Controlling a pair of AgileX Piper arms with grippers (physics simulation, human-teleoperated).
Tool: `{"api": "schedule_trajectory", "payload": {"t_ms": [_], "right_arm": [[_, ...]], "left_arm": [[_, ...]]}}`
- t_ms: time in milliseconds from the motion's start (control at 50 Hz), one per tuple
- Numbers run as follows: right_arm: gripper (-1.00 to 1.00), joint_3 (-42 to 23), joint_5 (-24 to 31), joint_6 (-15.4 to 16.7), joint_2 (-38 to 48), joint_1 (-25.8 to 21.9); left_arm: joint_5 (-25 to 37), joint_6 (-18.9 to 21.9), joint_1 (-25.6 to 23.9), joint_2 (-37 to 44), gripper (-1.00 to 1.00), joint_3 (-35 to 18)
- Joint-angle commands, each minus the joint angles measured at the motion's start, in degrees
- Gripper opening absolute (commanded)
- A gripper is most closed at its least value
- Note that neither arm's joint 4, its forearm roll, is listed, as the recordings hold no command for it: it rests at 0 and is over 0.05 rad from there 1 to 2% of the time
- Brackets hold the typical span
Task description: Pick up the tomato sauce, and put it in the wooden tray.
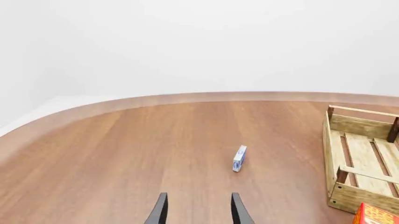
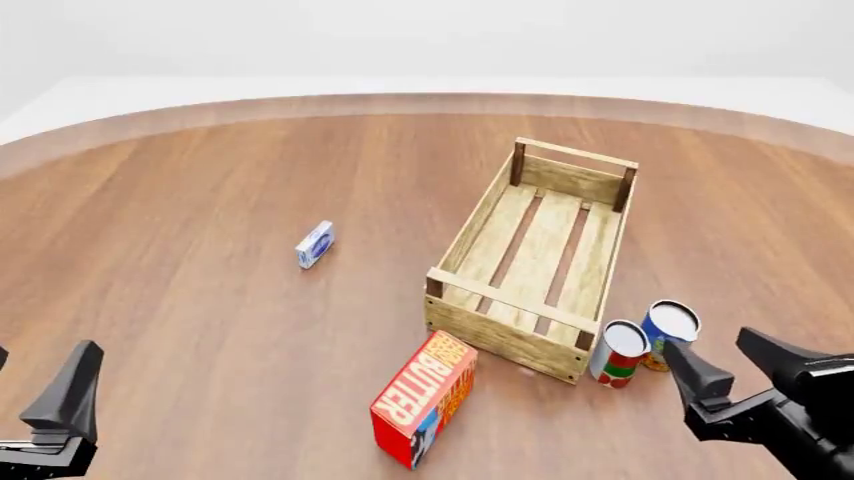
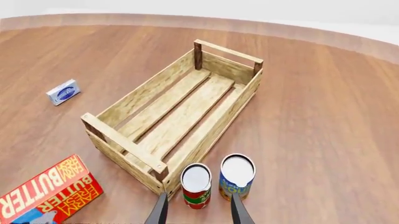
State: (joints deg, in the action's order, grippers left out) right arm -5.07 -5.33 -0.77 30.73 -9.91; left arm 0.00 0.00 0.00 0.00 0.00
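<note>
Room: plain white backdrop, no detail visible behind the curved far edge of the surface.
Tabletop (image 2: 187, 300): brown wood grain, rounded far rim with a lighter band; white ground beyond it.
Right claw (image 2: 731, 370): low at the near right of the front view, fingers spread, nothing between them; tips point toward the two cans.
Left claw (image 1: 198, 210): near left corner, fingers apart in its wrist view, holding nothing, over bare wood.
Tomato sauce (image 3: 197, 185): upright on the tabletop, silver top up, red, white and green label; just ahead of the right claw, just beside the near right corner of the crate, outside it.
Blue and yellow can (image 3: 238, 176): upright, just right of the tomato sauce; whether the two touch, cannot tell.
Wooden tray (image 2: 470, 233): light slatted crate with dark corner posts, set at an angle near the middle-right of the tabletop; only slats visible inside.
Butter box (image 2: 424, 398): red and orange, lying by the tray's near end, left of the cans.
Small blue and white packet (image 2: 315, 244): alone, well left of the tray.
</note>
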Motion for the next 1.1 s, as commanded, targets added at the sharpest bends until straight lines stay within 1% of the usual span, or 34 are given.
{"api": "schedule_trajectory", "payload": {"t_ms": [20, 40, 440, 460, 480, 500, 660, 840, 1000, 1100], "right_arm": [[1.0, -1.19, -2.23, 0.47, 5.73, -0.87], [1.0, -1.46, -2.61, 0.92, 6.74, -0.73], [1.0, -1.39, -5.74, 1.84, 12.36, -0.09], [1.0, -1.39, -6.2, 1.79, 13.03, -0.2], [1.0, -1.48, -8.94, 1.99, 17.31, -0.25], [1.0, -1.49, -9.39, 1.98, 17.86, -0.27], [1.0, -1.32, -9.48, 2.17, 17.97, -0.13], [1.0, -1.11, -12.97, 1.86, 21.94, -0.54], [1.0, -0.83, -14.37, 1.97, 23.32, -0.46], [1.0, -0.41, -16.41, 1.9, 25.33, -0.41]], "left_arm": [[0.0, 0.0, 0.0, 0.0, 1.0, 0.0], [0.0, 0.0, 0.0, 0.0, 1.0, 0.0], [0.0, 0.0, 0.0, 0.0, 1.0, 0.0], [0.0, 0.0, 0.0, 0.0, 1.0, 0.0], [0.0, 0.0, 0.0, 0.0, 1.0, 0.0], [0.0, 0.0, 0.0, 0.0, 1.0, 0.0], [0.0, 0.0, 0.0, 0.0, 1.0, 0.0], [0.0, 0.0, 0.0, 0.0, 1.0, 0.0], [0.0, 0.0, 0.0, 0.0, 1.0, 0.0], [0.0, 0.0, 0.0, 0.0, 1.0, 0.0]]}}
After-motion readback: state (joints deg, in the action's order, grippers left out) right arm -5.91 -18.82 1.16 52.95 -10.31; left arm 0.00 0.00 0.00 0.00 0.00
